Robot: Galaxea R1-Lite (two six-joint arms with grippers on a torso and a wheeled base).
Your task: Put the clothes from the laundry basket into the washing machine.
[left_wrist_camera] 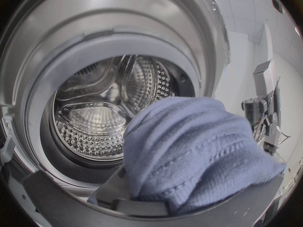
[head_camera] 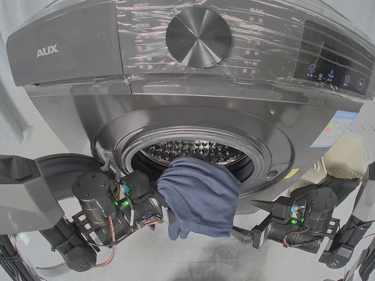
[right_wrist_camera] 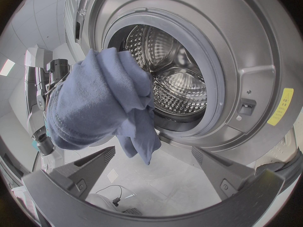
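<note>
A dark blue garment (head_camera: 201, 200) hangs bunched over my left gripper (head_camera: 167, 211), which is shut on it right in front of the washing machine's round opening (head_camera: 187, 137). The cloth's top reaches about the middle of the opening; its loose end dangles below. In the left wrist view the garment (left_wrist_camera: 195, 152) covers the fingers, with the steel drum (left_wrist_camera: 101, 117) behind it. My right gripper (head_camera: 242, 215) stands open with nothing in it, low and to the right of the garment, below the door ring. From the right wrist, the garment (right_wrist_camera: 98, 101) hangs at the mouth of the drum (right_wrist_camera: 176, 82).
The machine's door (head_camera: 72, 162) is swung open to the left, behind my left arm. A cream perforated laundry basket (head_camera: 345, 155) stands to the right of the machine. The door latch slot (right_wrist_camera: 246, 106) sits on the ring's right side. Cables lie on the floor (right_wrist_camera: 116, 199) below.
</note>
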